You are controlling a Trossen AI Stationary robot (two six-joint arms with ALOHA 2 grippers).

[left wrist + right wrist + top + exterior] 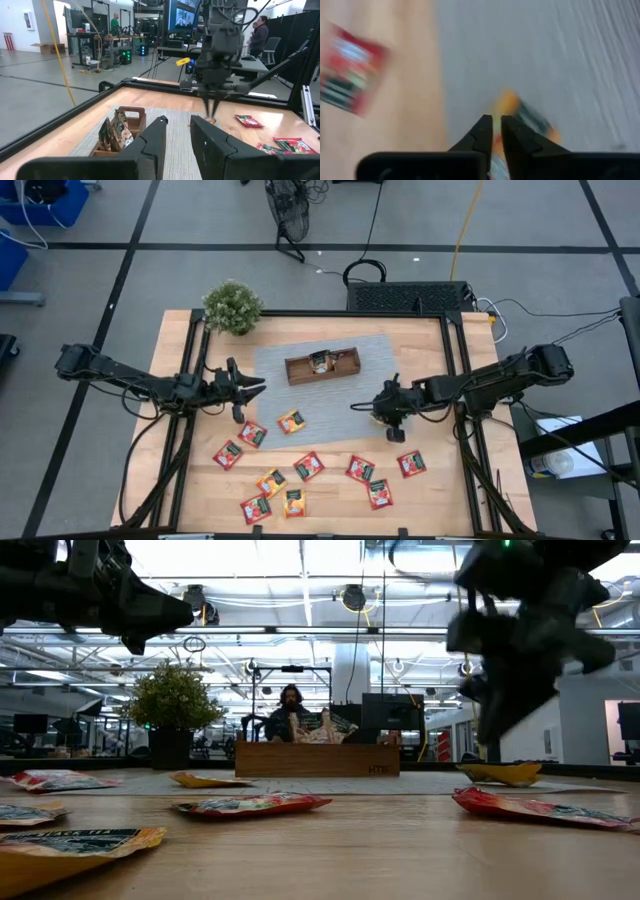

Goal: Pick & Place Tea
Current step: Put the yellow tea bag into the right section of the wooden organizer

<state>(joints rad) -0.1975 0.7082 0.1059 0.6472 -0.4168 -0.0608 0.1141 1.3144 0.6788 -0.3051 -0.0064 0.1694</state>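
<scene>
Several red, green and orange-yellow tea packets (pixel 308 466) lie flat on the wooden table toward its near edge. A few more stand in the brown wooden tray (pixel 322 366) on the grey mat (pixel 300 395). My right gripper (pixel 380 416) points down over the mat's near right part, nearly shut above an orange-yellow packet (pixel 525 117). My left gripper (pixel 250 388) hovers open above the mat's left edge and touches nothing. The high view hides the packet under the right gripper. My right gripper is over the orange-yellow packet (pixel 500 773), not holding it, coming from above and pointing down. The wrapper lies on the mat beyond the fingertips, not between the fingers (pixel 485 131). Its underside is at mat level; it is not lifted.
A potted plant (pixel 232 307) stands at the table's far left corner. A black frame rail (pixel 330 313) runs along the table's edges. Bare mat lies between the tray and the grippers. A person (pixel 290 705) sits in the room beyond the far edge.
</scene>
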